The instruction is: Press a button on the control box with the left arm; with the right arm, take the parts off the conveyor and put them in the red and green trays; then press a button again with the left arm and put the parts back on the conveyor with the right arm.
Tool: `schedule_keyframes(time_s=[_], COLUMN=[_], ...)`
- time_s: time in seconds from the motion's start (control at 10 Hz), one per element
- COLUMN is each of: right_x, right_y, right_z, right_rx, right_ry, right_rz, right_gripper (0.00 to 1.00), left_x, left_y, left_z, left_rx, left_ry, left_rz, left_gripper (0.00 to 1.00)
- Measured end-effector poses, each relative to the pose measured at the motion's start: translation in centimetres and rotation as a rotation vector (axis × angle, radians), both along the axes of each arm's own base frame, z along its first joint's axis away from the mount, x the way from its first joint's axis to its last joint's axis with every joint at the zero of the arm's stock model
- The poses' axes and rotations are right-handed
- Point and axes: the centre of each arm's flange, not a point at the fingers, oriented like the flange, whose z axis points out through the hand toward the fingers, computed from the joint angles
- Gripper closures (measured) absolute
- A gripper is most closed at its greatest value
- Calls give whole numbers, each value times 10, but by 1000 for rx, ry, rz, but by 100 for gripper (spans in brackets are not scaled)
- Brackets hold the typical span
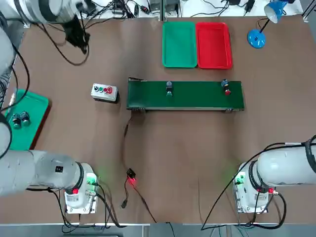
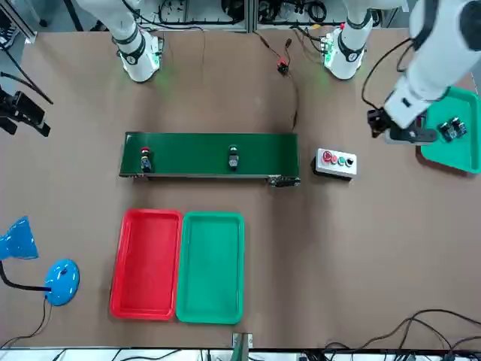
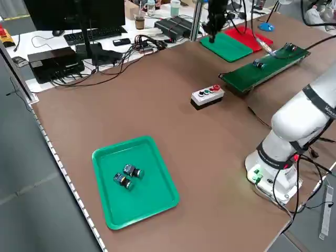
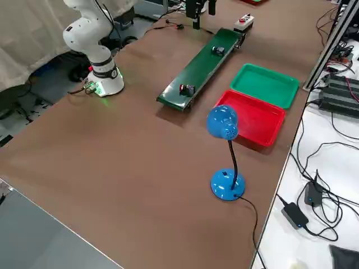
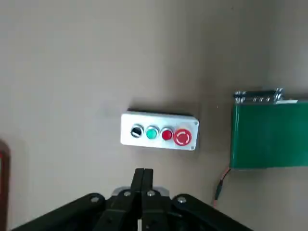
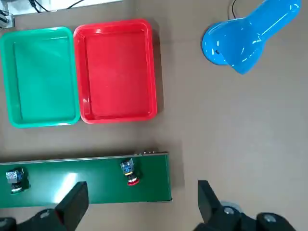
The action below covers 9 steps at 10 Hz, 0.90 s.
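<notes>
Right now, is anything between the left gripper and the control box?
No. In the left wrist view the shut left gripper hangs above bare brown table, with the control box just beyond its fingertips and nothing in between.

- We count two parts [image 1: 169, 88] [image 1: 226, 87] on the conveyor [image 1: 197, 101].
- Beyond the conveyor we see two trays, one green tray [image 1: 179, 44] and one red tray [image 1: 214, 45].
- Beside the conveyor's end sits one control box [image 1: 104, 92].
- We count one blue lamp [image 1: 259, 32].
</notes>
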Motion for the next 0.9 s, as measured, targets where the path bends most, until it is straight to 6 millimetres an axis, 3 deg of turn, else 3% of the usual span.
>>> schedule_keyframes(time_s=[0.2, 0.4, 0.9], right_x=[0, 0, 0], right_y=[0, 0, 0], right_z=[0, 0, -1], right_rx=[0, 0, 0], right_ry=[0, 1, 1], right_rz=[0, 0, 0], right_gripper=[0, 0, 0], left_x=[-26, -37, -30], left_y=[-9, -8, -10], left_z=[-49, -87, -150], left_rx=[12, 10, 2], left_ry=[-8, -39, -18], left_rz=[-24, -27, -29], left_gripper=[99, 99, 99])
